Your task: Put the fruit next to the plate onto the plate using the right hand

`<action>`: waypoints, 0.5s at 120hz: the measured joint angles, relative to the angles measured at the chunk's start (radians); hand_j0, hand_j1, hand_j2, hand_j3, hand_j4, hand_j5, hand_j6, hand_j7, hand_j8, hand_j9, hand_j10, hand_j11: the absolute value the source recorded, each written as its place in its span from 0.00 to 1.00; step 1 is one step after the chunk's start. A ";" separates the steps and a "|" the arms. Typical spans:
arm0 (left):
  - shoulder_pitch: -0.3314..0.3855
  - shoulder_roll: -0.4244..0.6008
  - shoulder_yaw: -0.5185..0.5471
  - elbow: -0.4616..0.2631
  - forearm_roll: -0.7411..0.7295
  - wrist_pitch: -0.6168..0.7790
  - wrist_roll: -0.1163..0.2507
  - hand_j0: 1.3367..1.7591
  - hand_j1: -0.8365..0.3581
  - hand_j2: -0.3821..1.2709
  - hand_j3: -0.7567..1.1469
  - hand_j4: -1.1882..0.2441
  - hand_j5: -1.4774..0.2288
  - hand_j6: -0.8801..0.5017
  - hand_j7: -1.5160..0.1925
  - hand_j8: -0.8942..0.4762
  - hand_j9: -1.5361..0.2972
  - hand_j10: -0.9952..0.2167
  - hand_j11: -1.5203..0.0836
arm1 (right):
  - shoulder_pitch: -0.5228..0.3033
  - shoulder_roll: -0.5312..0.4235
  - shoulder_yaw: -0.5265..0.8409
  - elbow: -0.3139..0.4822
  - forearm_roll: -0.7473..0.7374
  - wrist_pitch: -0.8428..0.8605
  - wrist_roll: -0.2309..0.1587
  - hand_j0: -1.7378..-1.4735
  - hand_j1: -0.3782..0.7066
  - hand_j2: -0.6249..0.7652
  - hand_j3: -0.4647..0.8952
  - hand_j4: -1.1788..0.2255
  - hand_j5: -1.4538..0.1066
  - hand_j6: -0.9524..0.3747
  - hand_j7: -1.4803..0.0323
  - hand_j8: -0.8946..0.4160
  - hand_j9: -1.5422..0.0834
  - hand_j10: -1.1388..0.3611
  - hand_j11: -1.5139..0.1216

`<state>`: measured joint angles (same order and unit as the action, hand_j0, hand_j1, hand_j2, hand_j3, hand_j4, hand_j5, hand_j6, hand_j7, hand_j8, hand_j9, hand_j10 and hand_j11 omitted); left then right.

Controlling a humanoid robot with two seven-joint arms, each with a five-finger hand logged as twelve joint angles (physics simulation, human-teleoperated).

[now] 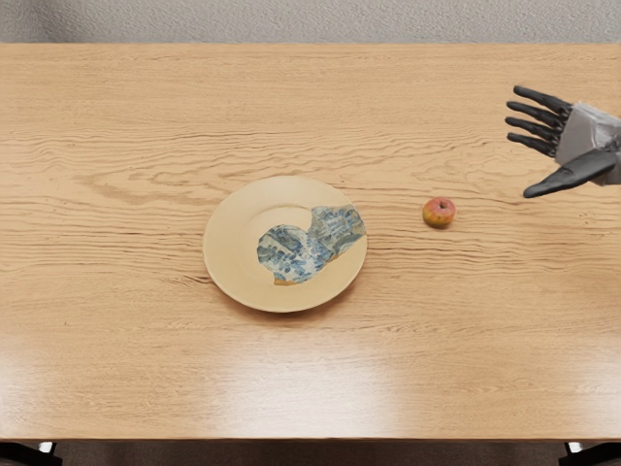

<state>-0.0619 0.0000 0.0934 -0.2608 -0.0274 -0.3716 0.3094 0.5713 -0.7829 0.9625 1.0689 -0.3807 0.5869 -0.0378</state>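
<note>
Near the middle of the table [116, 369], the tan plate [233, 243] with a blue patterned patch holds no fruit. The small red-and-yellow apple [439, 212] sits on the wood near the plate's right rim. Farther back, by the table's right edge, the right hand [565, 141] hovers with fingers spread, holding nothing and well apart from the apple. Because the apple is small and round, a fingertip nudging it before the grasp closes would likely send it rolling, and a shallow pinch could let it slip.

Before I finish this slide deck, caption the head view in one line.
Open right hand hovers right of a small fruit lying on the wooden table beside a patterned plate.
</note>
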 joint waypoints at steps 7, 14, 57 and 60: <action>0.000 0.000 0.000 0.000 0.000 0.000 0.000 0.76 0.99 0.23 0.40 0.83 0.87 0.64 0.89 0.65 0.84 0.82 0.95 | -0.002 0.002 0.000 -0.010 0.000 0.010 0.002 0.30 0.05 0.45 0.34 0.82 0.91 0.70 0.96 0.66 0.93 0.74 0.90; -0.001 0.000 0.000 0.000 0.000 0.000 0.000 0.76 0.99 0.23 0.40 0.83 0.87 0.64 0.89 0.65 0.84 0.82 0.95 | -0.001 0.003 0.000 -0.017 0.004 0.016 0.004 0.30 0.05 0.45 0.34 0.82 0.91 0.70 0.96 0.66 0.93 0.74 0.91; -0.001 0.000 0.000 0.000 0.000 0.000 0.000 0.76 0.99 0.23 0.40 0.83 0.87 0.64 0.89 0.65 0.84 0.82 0.95 | 0.140 0.021 -0.074 0.106 -0.012 0.024 -0.348 0.30 0.05 0.45 0.34 0.82 0.91 0.70 0.96 0.66 0.93 0.74 0.90; 0.000 0.000 0.000 0.000 0.000 0.000 0.000 0.76 0.99 0.23 0.40 0.83 0.87 0.64 0.89 0.65 0.84 0.82 0.95 | 0.159 0.006 -0.097 0.151 -0.032 0.023 -0.362 0.30 0.06 0.45 0.34 0.82 0.91 0.70 0.96 0.66 0.93 0.74 0.90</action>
<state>-0.0615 0.0000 0.0934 -0.2608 -0.0275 -0.3718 0.3095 0.7298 -0.7768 0.8659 1.2197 -0.4126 0.6097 -0.3993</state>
